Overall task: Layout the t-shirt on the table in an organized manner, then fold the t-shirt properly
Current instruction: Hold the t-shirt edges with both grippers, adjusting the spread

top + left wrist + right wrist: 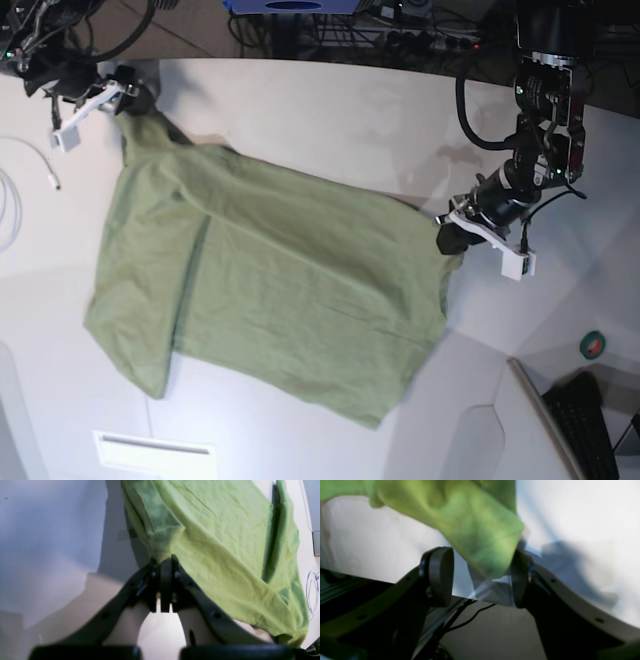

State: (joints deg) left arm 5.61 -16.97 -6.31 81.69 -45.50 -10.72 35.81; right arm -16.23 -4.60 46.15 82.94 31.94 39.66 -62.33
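The olive-green t-shirt (270, 290) lies spread and creased across the white table (330, 110), one side folded over along its left. My left gripper (447, 237) is at the shirt's right corner and is shut on a pinch of the t-shirt (225, 542); in the left wrist view the left gripper (163, 562) has cloth bunched at its tips. My right gripper (127, 97) is at the far left corner. Seen from the wrist, the right gripper (480, 577) stands open with a t-shirt corner (480, 537) hanging loose between its fingers (440, 575).
A white cable (10, 210) loops at the table's left edge. A green tape roll (594, 345) and a dark keyboard (590, 420) sit at the lower right. A white rectangle (150, 450) lies near the front edge. Cables crowd the far edge.
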